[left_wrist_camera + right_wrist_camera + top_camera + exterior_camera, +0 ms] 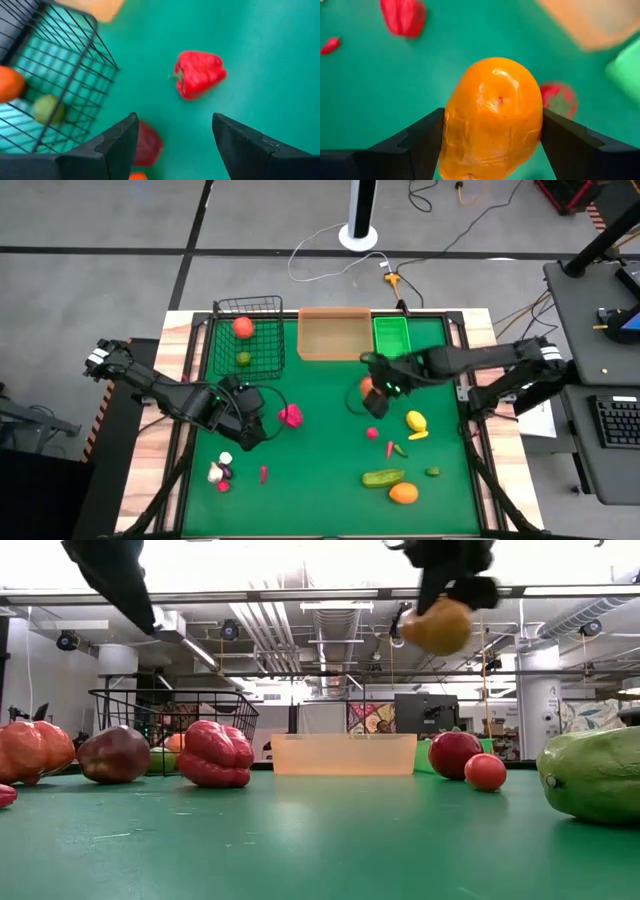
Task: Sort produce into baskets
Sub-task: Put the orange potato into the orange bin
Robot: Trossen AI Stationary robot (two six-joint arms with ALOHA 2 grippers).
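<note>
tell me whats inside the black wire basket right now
Two pieces show inside the black wire basket: an orange-red round fruit and a small green one. The mesh leaves its floor open to view from above; nothing else shows in it.

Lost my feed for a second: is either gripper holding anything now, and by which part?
The right gripper holds an orange fruit by its two sides, lifted off the table. The left gripper is open and empty, above the mat near the red pepper.

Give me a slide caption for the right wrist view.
Right end effector clamps an orange fruit above the green mat, red pepper beyond.
</note>
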